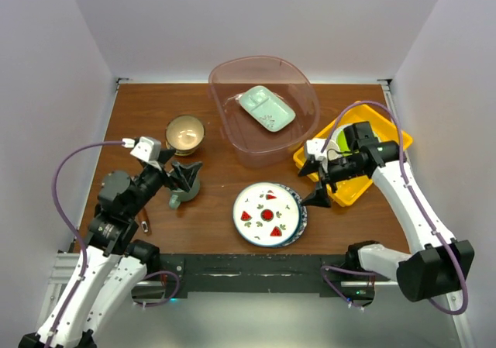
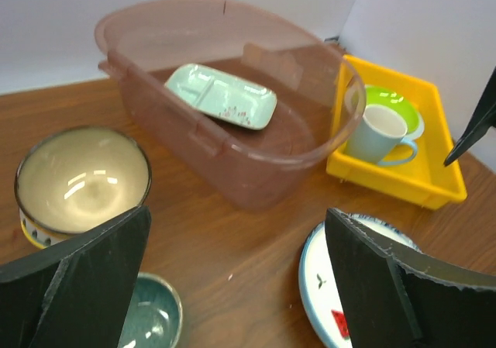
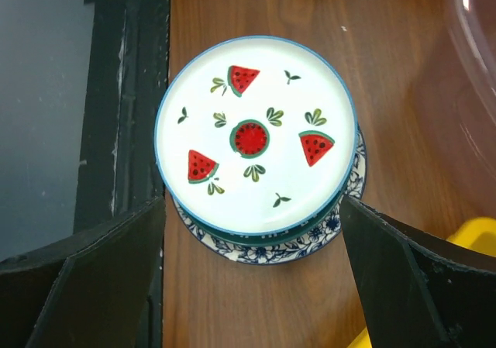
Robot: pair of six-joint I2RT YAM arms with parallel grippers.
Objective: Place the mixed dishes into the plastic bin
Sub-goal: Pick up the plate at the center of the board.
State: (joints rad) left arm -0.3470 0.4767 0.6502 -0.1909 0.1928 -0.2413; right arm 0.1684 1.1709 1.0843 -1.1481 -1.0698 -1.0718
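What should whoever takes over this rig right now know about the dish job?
Left gripper: open, empty, over the teal mug.
Right gripper: open, empty, over the watermelon plate.
Done: mint divided tray lies in the plastic bin.
Left: tan bowl and teal mug on the table left of the bin; watermelon plate stacked on the blue floral plate, nearer than the bin.

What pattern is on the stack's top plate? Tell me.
Top plate: red watermelon slices, green sprigs on white, blue rim; clearest in right wrist view.

translucent plastic bin, wood table
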